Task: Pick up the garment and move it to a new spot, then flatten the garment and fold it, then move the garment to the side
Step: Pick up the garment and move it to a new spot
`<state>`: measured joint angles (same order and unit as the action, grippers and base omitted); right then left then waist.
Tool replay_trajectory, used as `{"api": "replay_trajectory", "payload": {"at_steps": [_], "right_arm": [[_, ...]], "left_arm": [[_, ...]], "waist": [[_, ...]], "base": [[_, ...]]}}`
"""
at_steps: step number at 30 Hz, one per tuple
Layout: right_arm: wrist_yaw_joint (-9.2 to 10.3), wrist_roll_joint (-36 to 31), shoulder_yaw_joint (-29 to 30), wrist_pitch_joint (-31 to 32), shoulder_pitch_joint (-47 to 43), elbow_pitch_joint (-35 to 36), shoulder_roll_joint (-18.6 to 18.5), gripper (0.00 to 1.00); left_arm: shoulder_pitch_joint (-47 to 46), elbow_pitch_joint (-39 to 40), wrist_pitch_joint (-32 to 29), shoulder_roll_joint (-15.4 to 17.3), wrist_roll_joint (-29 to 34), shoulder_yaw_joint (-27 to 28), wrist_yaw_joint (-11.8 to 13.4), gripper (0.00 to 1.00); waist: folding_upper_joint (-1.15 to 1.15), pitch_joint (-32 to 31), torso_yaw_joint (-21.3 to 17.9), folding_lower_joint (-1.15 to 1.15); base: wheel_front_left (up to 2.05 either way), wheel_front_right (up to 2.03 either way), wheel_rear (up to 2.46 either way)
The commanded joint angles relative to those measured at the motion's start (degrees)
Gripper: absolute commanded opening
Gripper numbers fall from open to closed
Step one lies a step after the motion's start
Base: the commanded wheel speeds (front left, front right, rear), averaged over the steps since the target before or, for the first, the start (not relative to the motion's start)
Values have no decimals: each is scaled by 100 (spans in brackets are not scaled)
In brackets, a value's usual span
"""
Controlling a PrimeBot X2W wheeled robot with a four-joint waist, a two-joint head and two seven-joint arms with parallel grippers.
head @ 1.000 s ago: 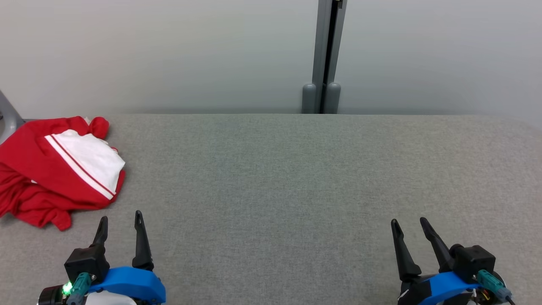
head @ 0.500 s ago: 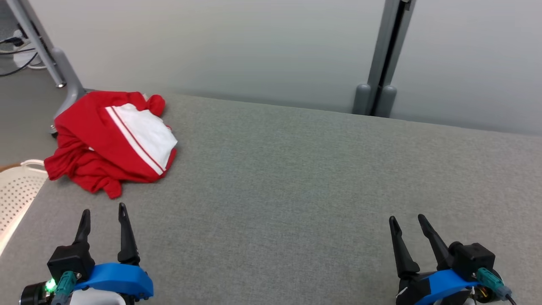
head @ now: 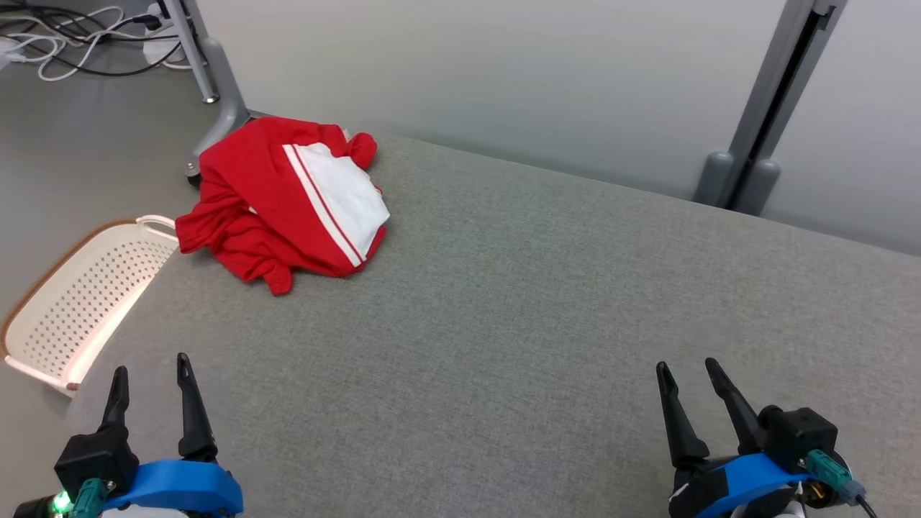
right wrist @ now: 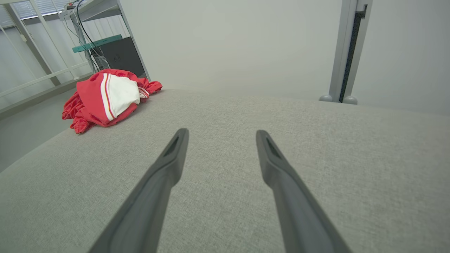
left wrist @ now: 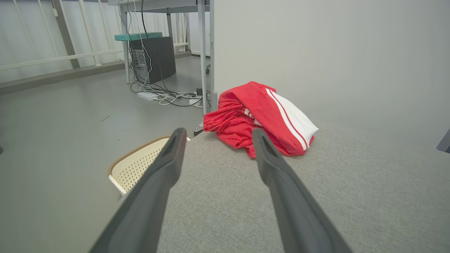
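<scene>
Two grippers sat nearest the camera, over the near part of the grey fabric-covered table (head: 518,302). The left gripper (head: 151,364) was at the lower left and the right gripper (head: 686,363) at the lower right. Each had its two dark fingers spread apart and held nothing.

Just beyond the left gripper, a white perforated basket (head: 43,288) with a brown rim stood beside the table's left edge, lower than the tabletop. Its holed wall showed only in part.

Farther on, the garment (head: 288,194) lay bunched in a heap at the table's far left corner, well apart from both grippers. It was red with a white panel facing up, edged by white stripes. The cloth surface around it looked smooth and even.

A pale partition (head: 504,72) ran along the table's far edge, and a grey post (head: 777,93) with two rounded feet stood toward the right. Left of the table, a grey floor (head: 79,151) stretched away. On it stood a metal leg (head: 216,93) just behind the garment, and beyond lay a tangle of black and white cables (head: 65,43). In the left wrist view a dark computer tower (left wrist: 154,58) stood under a desk at the back.
</scene>
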<state>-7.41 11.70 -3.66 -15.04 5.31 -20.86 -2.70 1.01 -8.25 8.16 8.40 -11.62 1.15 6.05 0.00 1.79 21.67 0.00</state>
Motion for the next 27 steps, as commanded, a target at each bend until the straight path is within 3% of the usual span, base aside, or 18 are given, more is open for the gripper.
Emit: {"api": "replay_trajectory", "payload": {"at_steps": [1,14,20,27], "right_arm": [[-14,4,-22,-22,36,22,-34,100],[-14,49,-106,-22,20,-7,-35,100],[-14,-40,-89,-22,152,82,-35,100],[-14,-436,86,-22,449,408,-34,100]], "left_arm": [[49,22,20,24,1,18,26,100],[133,65,114,71,-149,101,83,100],[-332,-27,177,81,-379,189,-20,100],[-1640,-294,206,534,-569,476,-179,100]], "waist": [[0,51,84,0],[0,64,201,0],[0,248,-31,0],[0,898,-583,0]], "base": [[0,0,0],[0,0,0],[0,0,0],[0,0,0]]}}
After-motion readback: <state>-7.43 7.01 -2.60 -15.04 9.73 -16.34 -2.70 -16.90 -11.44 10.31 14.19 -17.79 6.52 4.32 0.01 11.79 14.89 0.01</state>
